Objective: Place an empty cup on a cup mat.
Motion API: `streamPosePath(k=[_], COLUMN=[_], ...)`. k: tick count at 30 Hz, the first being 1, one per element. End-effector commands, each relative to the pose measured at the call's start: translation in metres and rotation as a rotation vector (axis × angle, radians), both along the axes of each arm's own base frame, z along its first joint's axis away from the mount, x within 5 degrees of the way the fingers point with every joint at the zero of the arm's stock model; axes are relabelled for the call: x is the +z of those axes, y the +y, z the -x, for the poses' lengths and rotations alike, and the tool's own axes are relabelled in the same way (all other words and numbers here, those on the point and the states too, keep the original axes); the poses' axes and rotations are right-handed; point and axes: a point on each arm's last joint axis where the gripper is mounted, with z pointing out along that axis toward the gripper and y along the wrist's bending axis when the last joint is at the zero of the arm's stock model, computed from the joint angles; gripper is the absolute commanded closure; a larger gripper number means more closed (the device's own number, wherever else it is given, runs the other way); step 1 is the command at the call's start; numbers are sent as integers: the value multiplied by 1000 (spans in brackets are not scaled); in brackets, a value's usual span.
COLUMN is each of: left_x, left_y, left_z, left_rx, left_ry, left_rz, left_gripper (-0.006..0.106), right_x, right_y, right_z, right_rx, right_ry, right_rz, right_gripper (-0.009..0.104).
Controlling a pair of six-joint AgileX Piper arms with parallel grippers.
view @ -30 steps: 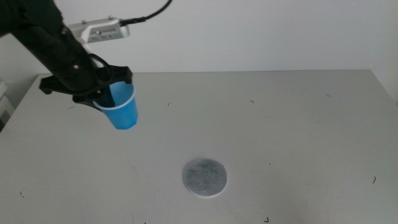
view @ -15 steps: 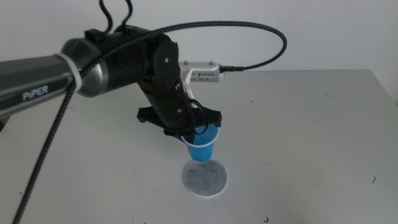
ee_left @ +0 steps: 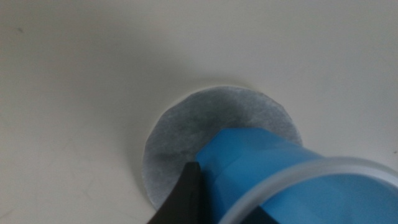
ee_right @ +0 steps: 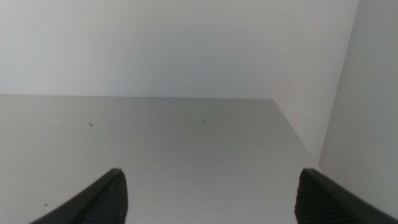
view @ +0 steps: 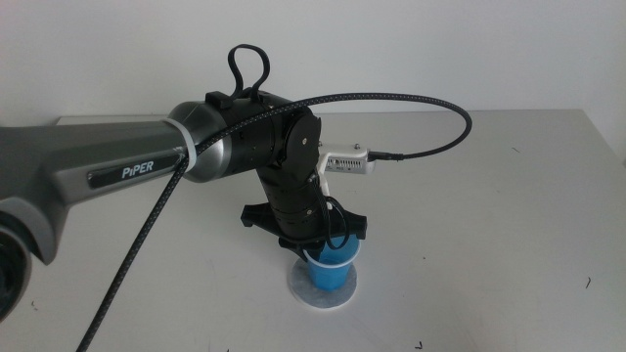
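The bright blue cup (view: 330, 270) hangs in my left gripper (view: 315, 249), which is shut on its rim. The cup is right over the speckled grey cup mat (view: 345, 293) and looks to rest on it or hover just above it. In the left wrist view the cup (ee_left: 267, 168) covers part of the cup mat (ee_left: 199, 127), and one dark jaw shows against the cup's outer wall. My right gripper (ee_right: 211, 193) is out of the middle view; its wrist view shows its jaws wide apart with nothing between them.
The left arm (view: 147, 171) and its braided cable (view: 430, 103) reach across the left and middle of the grey table (view: 509, 196). The table's back edge meets a white wall. The right wrist view shows the table's far right corner (ee_right: 273, 102).
My left gripper has carried the cup from the table's far left, rightward and forward, then lowered it down over the cup mat.
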Motion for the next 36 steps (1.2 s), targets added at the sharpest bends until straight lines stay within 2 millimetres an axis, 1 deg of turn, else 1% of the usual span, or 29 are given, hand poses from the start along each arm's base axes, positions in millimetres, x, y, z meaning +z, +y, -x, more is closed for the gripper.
streamPosePath(k=[1,7,10,12,15,19,22,23,25,27,30,35,36], left_x=[25,18,18,18,21,32,45,50,62,75,99,149,156], left_y=[-2,-1,-1,-2,-1,0,3,4,6,9,15,28,31], left_z=[1,2,2,2,2,4,5,6,9,13,20,41,44], left_rx=[6,3,4,4,4,0,-15,-23,-44,-75,-135,-136,-134], left_ry=[-57,-26,-22,-23,-28,-58,-99,-113,-146,-180,-250,-369,-386], left_rz=[48,23,22,23,26,41,51,58,73,84,102,197,211], left_gripper=[100,100,95,88,72,38,11,5,-5,-5,-5,-5,-5], right_x=[11,11,11,11,11,11,11,11,11,11,11,11,11], right_y=[0,0,0,0,0,0,0,0,0,0,0,0,0], right_z=[2,2,2,2,2,2,2,2,2,2,2,2,2], right_rx=[2,2,2,2,2,2,2,2,2,2,2,2,2], right_ry=[-109,-109,-109,-109,-109,-109,-109,-109,-109,-109,-109,-109,-109], right_rz=[23,23,23,23,23,23,23,23,23,23,23,23,23], right_gripper=[1,1,1,1,1,1,1,1,1,1,1,1,1])
